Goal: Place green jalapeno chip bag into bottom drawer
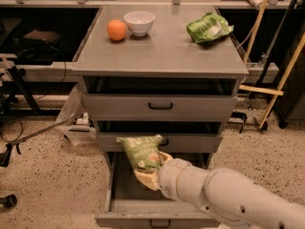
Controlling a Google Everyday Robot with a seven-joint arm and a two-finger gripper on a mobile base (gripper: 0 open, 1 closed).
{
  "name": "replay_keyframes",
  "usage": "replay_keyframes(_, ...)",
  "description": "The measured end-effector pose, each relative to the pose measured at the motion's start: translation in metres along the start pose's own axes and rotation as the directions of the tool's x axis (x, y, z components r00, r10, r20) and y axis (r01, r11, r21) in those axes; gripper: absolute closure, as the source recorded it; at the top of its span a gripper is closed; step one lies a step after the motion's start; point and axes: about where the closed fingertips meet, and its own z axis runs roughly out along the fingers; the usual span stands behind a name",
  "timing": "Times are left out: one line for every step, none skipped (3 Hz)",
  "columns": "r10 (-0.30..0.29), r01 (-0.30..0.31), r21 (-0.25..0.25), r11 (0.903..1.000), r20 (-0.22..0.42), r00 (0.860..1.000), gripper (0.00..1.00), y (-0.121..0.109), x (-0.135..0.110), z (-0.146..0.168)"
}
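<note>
The step in hand is the carry-in. The pincer point(148, 177) grips the lower end of the green jalapeno chip bag point(141, 151), clamped on it and holding it upright. The bag hangs below the front edge of the table point(162, 51), a little left of that edge's middle. It sits in front of the shut middle drawer point(195, 143) and above the bottom drawer point(125, 194), which is pulled out with its grey floor showing. The top drawer point(159, 107) is shut as well.

The bag is over the open drawer but, by my reading, not yet down inside it. The next move calls for lowering it past the drawer's front wall, then letting go once it lies on the floor. The bag looks soft and light, so it may flop over as it is released.

White lettering and an orange-red spot show on the bag, but no word or brand can be read.

Near the table's far left corner sit an orange point(116, 30) and a white bowl point(139, 22); near the far right corner lies a brighter green bag point(208, 27) with a white patch, its print also unreadable
</note>
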Motion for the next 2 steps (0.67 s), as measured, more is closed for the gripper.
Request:
replay_keyframes(0.17,-0.165,0.16,0.9734,-0.02,0.985,1.0,-0.068,0.089,-0.003)
replay_keyframes(0.297,-0.268,0.309,0.9123,-0.049,0.954,1.0,-0.134,0.155,-0.003)
